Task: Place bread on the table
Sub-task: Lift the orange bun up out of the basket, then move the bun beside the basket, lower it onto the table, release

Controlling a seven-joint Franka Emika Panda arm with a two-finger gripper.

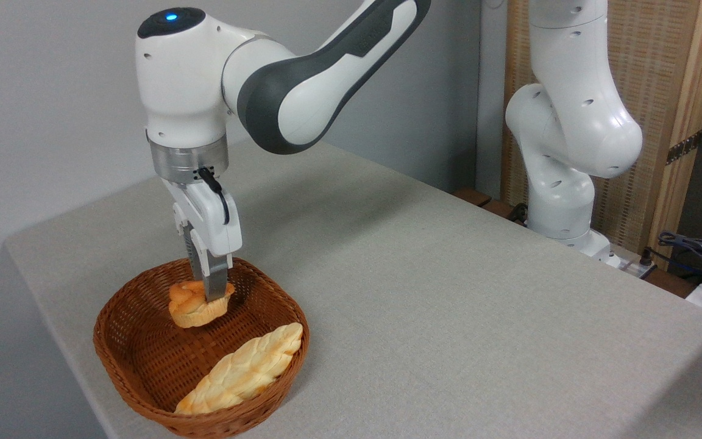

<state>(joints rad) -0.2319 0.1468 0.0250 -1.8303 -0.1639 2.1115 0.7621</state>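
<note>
Since my gripper (212,297) is pinched down on top of the bread (197,304), the little knotted bun looks like it's hanging just above the floor of the basket (144,360), though I honestly can't tell if it's fully clear of the weave. What matters for me next is the bare table (448,292), which opens up wide to the right of the basket, so I'd guess it's up over that right rim and across, staying clear of the long braided loaf (241,369) lying in front.

Pretty much the whole table (448,292) is open out to the far and right edges. Only the wicker basket (144,360) crowds the near-left corner, and its rim walls in the braided loaf (241,372).
</note>
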